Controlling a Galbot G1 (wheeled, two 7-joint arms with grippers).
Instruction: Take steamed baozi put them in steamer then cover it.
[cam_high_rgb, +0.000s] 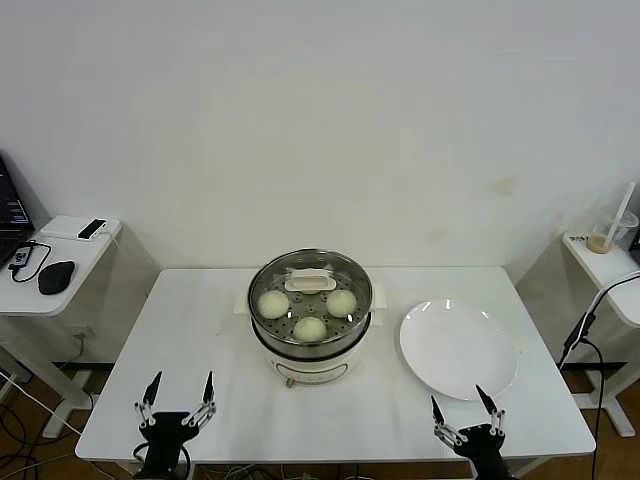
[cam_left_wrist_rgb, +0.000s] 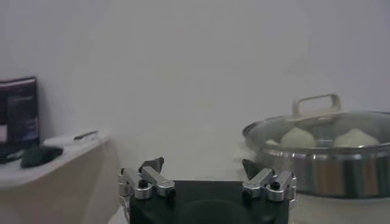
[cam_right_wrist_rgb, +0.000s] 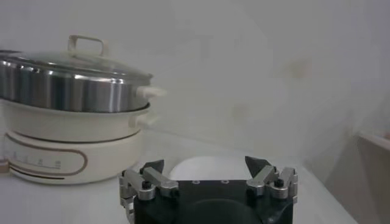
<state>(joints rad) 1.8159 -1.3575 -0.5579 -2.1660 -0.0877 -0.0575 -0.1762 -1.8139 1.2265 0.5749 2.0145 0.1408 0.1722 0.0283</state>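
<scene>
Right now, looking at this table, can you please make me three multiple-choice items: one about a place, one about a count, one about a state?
1. Where is the white plate?
A. right of the steamer
B. left of it
C. on top of it

2. How many buns show through the glass?
A. one
B. three
C. six

3. How is the lid?
A. on the plate
B. on the steamer
C. held by a hand

Answers: 1 A, the plate lies on the robot's right; 2 B, three show, a fourth may be hidden; 3 B, it covers the pot.
</scene>
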